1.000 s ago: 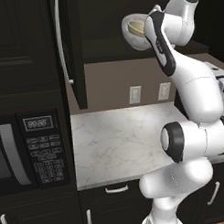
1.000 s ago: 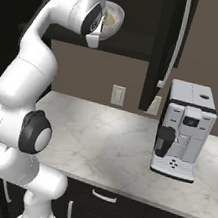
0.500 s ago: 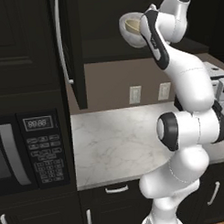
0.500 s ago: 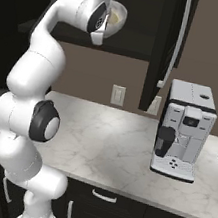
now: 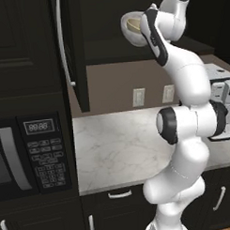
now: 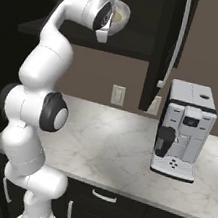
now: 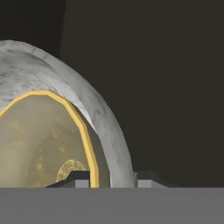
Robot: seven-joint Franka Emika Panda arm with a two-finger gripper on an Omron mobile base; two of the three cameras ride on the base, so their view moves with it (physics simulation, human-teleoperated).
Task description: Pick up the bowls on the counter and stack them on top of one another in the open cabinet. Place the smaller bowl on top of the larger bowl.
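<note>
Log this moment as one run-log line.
stage: stacking | smaller bowl: nested in larger bowl | location: open cabinet | jaws: shut on both bowls' rims | counter: coffee machine

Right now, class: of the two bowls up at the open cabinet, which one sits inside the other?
The smaller bowl, yellow-tan with a bright yellow rim, sits inside. The larger bowl is grey-white and speckled, and its rim wraps around it.

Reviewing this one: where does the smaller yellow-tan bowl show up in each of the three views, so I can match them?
Left base view: smaller bowl at top centre, nested in the larger bowl, just left of the arm's wrist.
Right base view: smaller bowl at top, left of centre, just right of the wrist.
Hand view: smaller bowl at lower left.
Shared landmark: the larger bowl's grey speckled rim around it.
</note>
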